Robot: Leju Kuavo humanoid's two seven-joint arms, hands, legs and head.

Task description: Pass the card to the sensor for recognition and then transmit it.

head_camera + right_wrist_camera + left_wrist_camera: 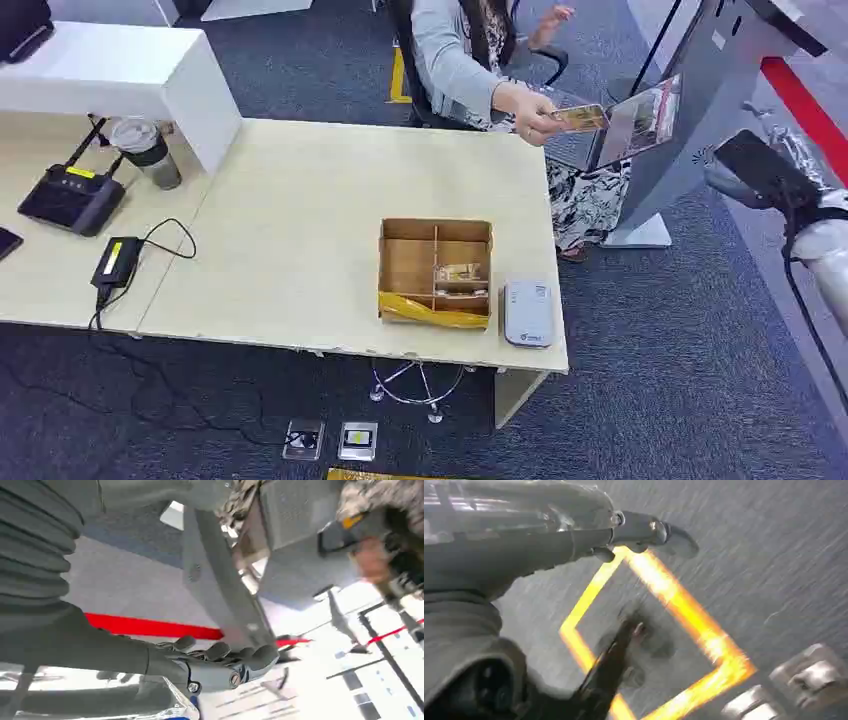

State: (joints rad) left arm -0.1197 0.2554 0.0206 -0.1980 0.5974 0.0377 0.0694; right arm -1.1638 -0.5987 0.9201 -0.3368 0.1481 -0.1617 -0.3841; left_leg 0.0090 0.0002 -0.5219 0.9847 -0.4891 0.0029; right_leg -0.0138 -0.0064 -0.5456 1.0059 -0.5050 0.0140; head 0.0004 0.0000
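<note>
Square cardboard box (435, 270) on smooth table (300, 230), glossy card (580, 118) in person's hand (535, 108)

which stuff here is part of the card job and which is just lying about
Part of the job:
- card, held by a person's hand
- white sensor on the table edge
- cardboard box with cards in it
- right hand

Lying about:
- router
- lidded cup
- black adapter
</note>
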